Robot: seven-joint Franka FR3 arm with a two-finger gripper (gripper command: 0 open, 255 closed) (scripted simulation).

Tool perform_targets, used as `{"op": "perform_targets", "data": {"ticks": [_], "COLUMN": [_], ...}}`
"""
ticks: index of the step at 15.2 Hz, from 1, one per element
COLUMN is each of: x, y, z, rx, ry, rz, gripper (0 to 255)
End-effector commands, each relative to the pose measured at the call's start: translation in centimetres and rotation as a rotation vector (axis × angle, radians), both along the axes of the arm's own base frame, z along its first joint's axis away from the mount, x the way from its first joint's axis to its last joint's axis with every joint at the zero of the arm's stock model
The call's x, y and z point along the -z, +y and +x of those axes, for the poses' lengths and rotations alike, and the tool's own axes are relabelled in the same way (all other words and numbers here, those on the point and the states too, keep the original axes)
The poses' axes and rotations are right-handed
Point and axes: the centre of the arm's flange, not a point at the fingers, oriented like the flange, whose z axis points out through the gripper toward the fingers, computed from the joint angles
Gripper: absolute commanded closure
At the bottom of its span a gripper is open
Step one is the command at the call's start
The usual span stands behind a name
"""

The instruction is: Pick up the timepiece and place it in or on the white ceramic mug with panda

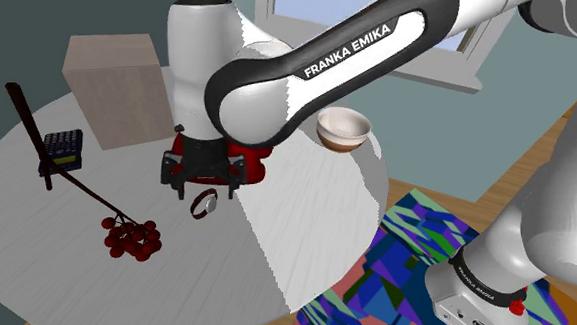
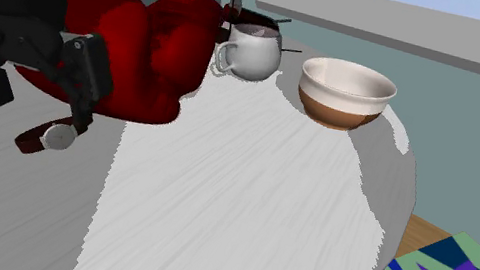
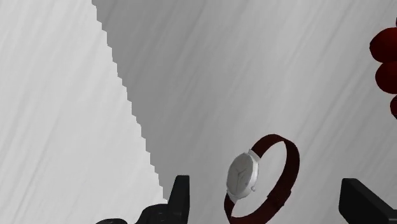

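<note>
The black gripper (image 3: pixel 264 186) hangs low over the round pale table (image 1: pixel 310 241) with its fingers (image 3: pixel 177 198) standing well apart. Between them lies the watch (image 3: pixel 254 181), a silvery-white face on a dark red strap looped into a ring; it rests on the tabletop and neither finger touches it in the wrist view. In the second exterior view, one fingertip sits just above the watch's face. Just beside this spot lies a cluster of dark red berries (image 1: pixel 132 238) on a thin stalk. Behind the gripper sits a bulky red object (image 2: pixel 141 51). Past it, toward the table's far edge, a white mug (image 2: pixel 251 52) stands upright with its handle facing the red object, well apart from the watch. A cream-and-brown bowl (image 2: pixel 345 92) stands near the mug, and beyond both runs a grey window sill (image 2: pixel 418 36).
</note>
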Motion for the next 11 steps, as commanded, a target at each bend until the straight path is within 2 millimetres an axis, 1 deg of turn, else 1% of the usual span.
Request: {"op": "perform_targets", "data": {"ticks": [1, 8, 9, 10, 11], "x": [2.16, 2.16, 1.88, 2.61, 2.34], "y": [-1.84, -1.84, -1.87, -2.05, -2.08], "z": [1.65, 1.65, 1.70, 1.92, 1.15], "rx": [-0.016, -0.016, -0.015, -0.016, -0.016], "ry": [-0.031, -0.031, -0.031, -0.030, -0.030], "rz": [-0.058, -0.058, -0.058, -0.058, -0.057], "gripper": [0, 0, 255, 255, 255]}}
